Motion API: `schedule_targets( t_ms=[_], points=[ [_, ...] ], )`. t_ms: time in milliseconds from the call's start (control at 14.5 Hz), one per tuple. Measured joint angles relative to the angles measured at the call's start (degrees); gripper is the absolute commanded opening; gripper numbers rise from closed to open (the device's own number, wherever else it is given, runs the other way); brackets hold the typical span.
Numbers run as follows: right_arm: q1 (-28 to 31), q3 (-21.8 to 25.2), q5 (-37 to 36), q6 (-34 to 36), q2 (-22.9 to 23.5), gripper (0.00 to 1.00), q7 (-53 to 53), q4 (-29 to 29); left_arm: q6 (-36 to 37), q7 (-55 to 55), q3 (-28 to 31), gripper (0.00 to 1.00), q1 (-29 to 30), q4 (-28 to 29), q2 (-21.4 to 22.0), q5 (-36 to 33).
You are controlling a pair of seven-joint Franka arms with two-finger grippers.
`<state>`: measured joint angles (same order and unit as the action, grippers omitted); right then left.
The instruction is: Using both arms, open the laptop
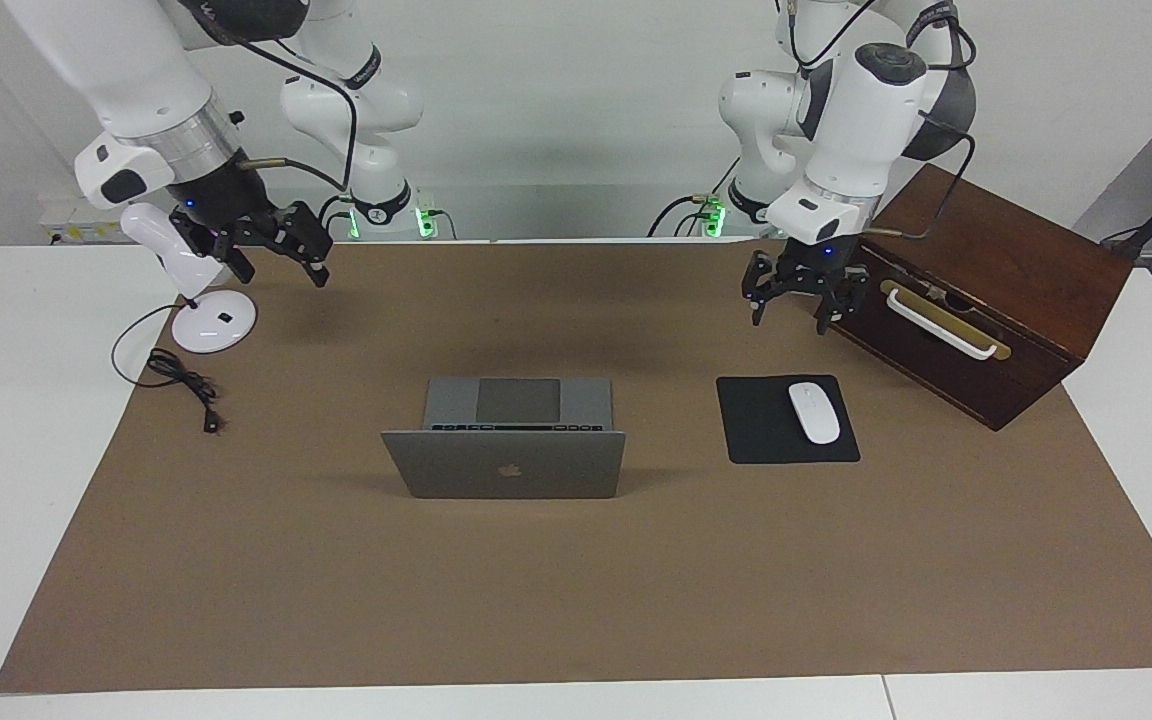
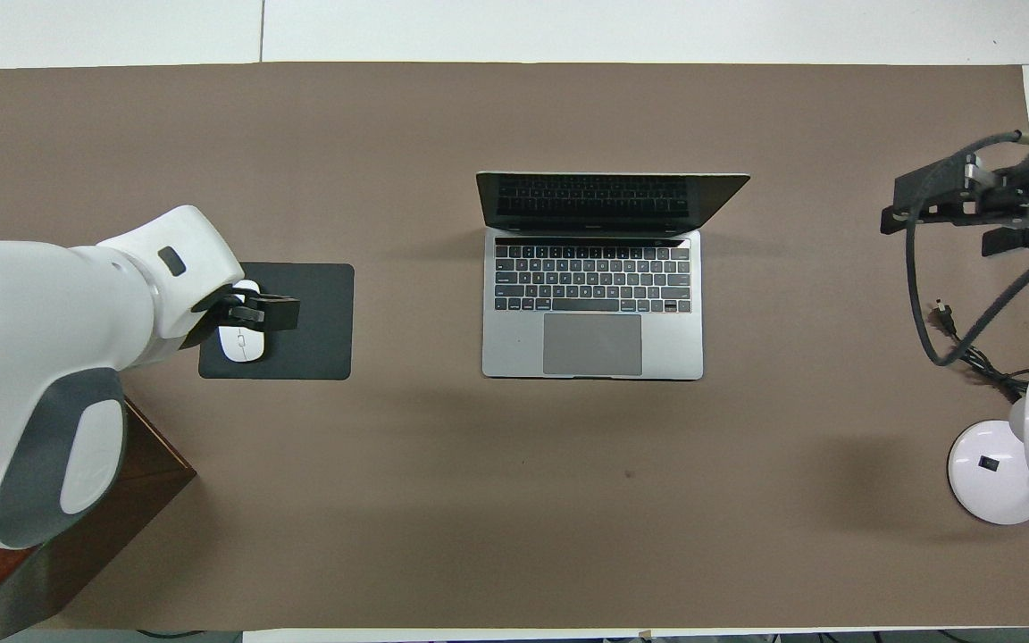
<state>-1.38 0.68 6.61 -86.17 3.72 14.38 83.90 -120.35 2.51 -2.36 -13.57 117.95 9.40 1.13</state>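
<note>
Facing view: left pincer [image 1: 802,301] and right pincer [image 1: 279,263] both spread wide, empty.

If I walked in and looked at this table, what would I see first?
Probably the laptop, standing open in the middle of the brown mat with its apple logo facing away from the robots. Then the two big white arms lifted up at the ends: the left gripper open in the air by the wooden box, above the mouse pad, and the right gripper open beside the white lamp.
</note>
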Motion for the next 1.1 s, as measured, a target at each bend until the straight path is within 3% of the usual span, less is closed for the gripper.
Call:
schedule_targets(
  t_ms=[344, 482, 757, 1101],
  points=[
    [3.90, 0.07, -2.82, -7.56, -6.66, 1.00, -0.11, 14.66, 7.79, -0.07, 0.37, 1.00, 8.28, -5.60, 0.31, 0.00],
    [5.51, 0.07, -3.51, -9.41, -8.28, 1.00, -1.98, 17.68, 11.19, -0.07, 0.40, 1.00, 10.21, -8.36, 0.30, 0.00],
    [8.69, 0.11, -3.76, -11.21, -9.07, 1.00, -10.19, 18.48, 17.51, -0.07, 0.26, 1.00, 10.86, -12.95, -0.32, 0.00],
    [8.82, -0.32, -5.87, -11.70, -9.32, 1.00, -12.80, 17.75, 25.21, -0.05, 0.30, 1.00, 11.05, -20.98, -3.64, -0.11]
  ],
)
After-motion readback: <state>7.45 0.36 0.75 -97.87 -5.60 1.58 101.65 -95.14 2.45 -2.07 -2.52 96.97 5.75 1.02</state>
